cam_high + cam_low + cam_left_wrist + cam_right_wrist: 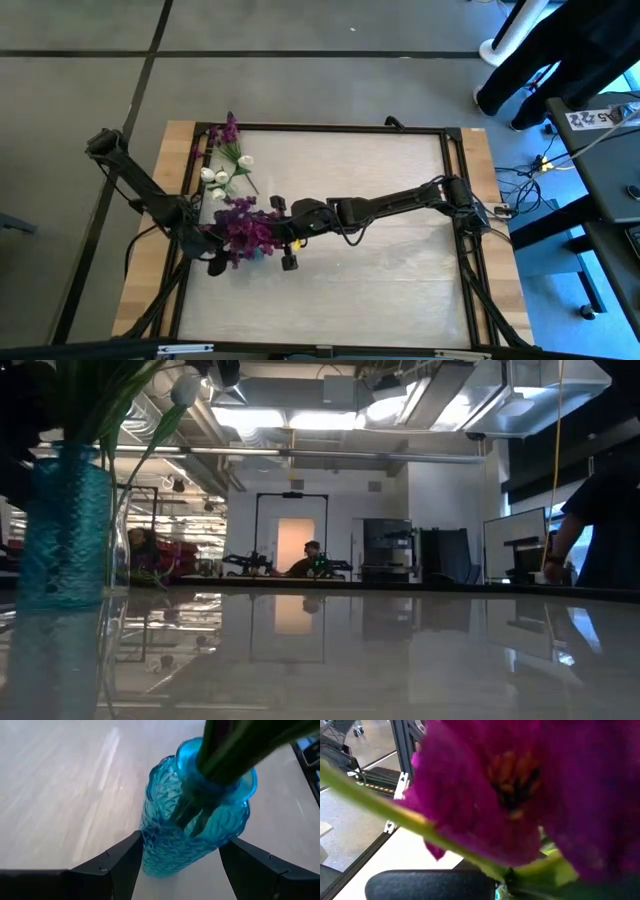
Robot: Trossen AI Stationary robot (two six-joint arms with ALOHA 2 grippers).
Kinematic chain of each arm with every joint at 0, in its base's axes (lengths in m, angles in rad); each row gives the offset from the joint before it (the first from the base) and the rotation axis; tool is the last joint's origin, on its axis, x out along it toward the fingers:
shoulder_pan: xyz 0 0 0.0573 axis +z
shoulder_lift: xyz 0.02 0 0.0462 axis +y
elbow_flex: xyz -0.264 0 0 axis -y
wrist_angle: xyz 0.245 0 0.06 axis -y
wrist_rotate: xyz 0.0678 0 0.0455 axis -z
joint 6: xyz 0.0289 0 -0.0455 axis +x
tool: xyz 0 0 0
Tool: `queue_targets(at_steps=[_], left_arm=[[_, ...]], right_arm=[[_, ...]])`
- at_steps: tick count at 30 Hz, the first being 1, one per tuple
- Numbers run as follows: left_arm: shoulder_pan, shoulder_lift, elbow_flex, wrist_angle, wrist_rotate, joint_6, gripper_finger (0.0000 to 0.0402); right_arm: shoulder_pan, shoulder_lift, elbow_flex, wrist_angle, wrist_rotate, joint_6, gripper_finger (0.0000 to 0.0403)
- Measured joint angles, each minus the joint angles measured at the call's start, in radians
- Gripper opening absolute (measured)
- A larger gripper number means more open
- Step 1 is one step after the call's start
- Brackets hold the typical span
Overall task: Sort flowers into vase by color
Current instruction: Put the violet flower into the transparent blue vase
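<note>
A blue textured glass vase (190,835) stands on the table between the fingers of my left gripper (181,841). Green stems (235,745) stick into its mouth. In the high view a bunch of purple blossoms (245,228) covers the vase, with my left gripper (214,260) on its left side. My right gripper (287,236) reaches in from the right, close against the blossoms. Its wrist view is filled by magenta petals (520,785) and one green stem (420,827). One purple sprig (229,133) and white-budded sprigs (215,180) lie on the table's far left part. My left gripper holds the vase by its lower body (150,855), one finger (120,862) on each side. It comes in slanting down from the table's left side. The vase stands upright with its base on the table.
The low view shows the blue vase (65,530) at the left, with stems and a white bud (185,388) above it. The pale tabletop (400,280) stretches to the right. A black frame (455,160) runs along the table's edges. A person (560,60) stands beyond the far right corner.
</note>
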Motion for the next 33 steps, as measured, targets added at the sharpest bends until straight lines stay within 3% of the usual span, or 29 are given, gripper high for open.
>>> queue_targets(at_steps=[16,27,33], left_arm=[[0.144,0.347,-0.058,0.647,0.0,0.269,0.0252],[0.152,0.327,-0.05,0.686,-0.017,0.293,0.0252],[0.151,0.326,-0.049,0.682,-0.015,0.283,0.0252]], right_arm=[[0.02,-0.021,0.002,-0.193,0.009,0.048,0.0012],[0.065,-0.021,0.001,-0.227,0.155,0.024,0.0016],[0.065,-0.018,-0.009,-0.26,0.182,0.026,0.0092]])
